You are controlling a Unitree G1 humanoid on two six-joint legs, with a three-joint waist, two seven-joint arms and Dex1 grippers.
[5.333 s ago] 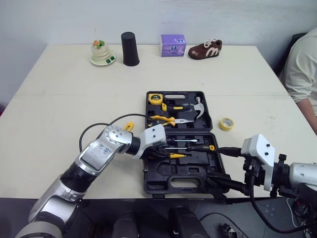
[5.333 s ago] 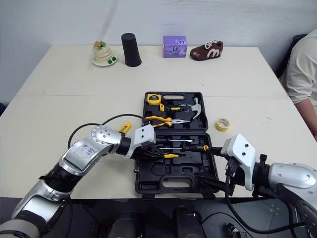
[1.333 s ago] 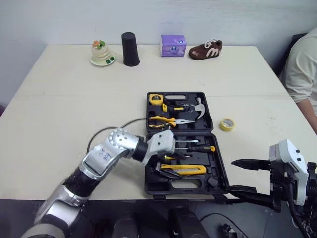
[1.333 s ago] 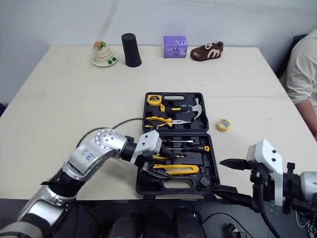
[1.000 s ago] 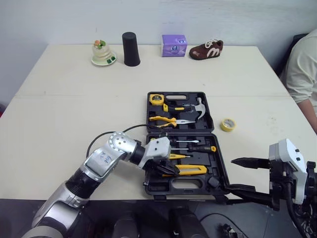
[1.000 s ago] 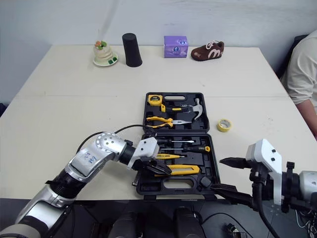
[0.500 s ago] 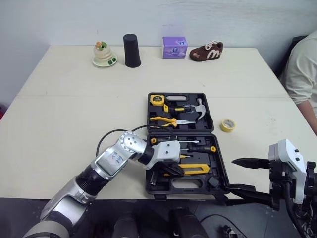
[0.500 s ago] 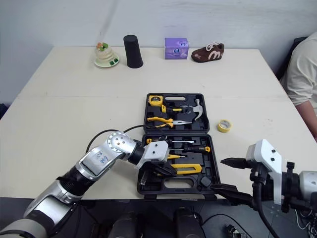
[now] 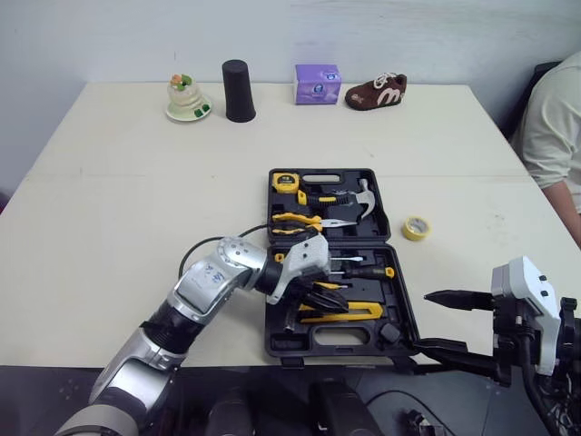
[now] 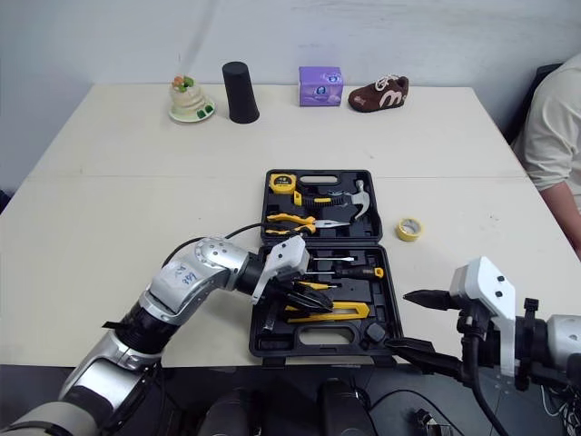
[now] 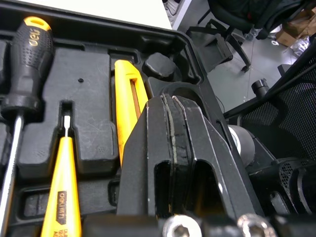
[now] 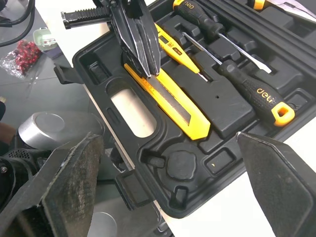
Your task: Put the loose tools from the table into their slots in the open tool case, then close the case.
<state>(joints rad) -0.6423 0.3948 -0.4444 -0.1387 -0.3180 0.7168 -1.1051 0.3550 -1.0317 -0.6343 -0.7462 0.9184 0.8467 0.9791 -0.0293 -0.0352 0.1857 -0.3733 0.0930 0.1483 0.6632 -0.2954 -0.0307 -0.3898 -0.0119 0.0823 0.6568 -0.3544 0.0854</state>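
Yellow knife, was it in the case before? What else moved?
No. The left gripper laid the yellow knife in its slot in the tool case and let go, jaws shut. The right gripper pulled back, open. The tape roll stayed put.

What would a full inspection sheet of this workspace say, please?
Surface: beige table, case at its near edge.
Job's things: open black plastic tool case; yellow utility knife lying in the near half; screwdrivers, pliers, hammer and tape measure in slots; yellow tape roll loose on the table to the case's right.
Clutter: black cup, purple box, brown shoe and white ornament along the far edge.
Grippers: left gripper shut, over the knife; contact unclear. Right gripper open, empty, at the case's near right corner.
Cables: black cable arching from the left arm.
Surroundings: seated person in a light top, on the right.
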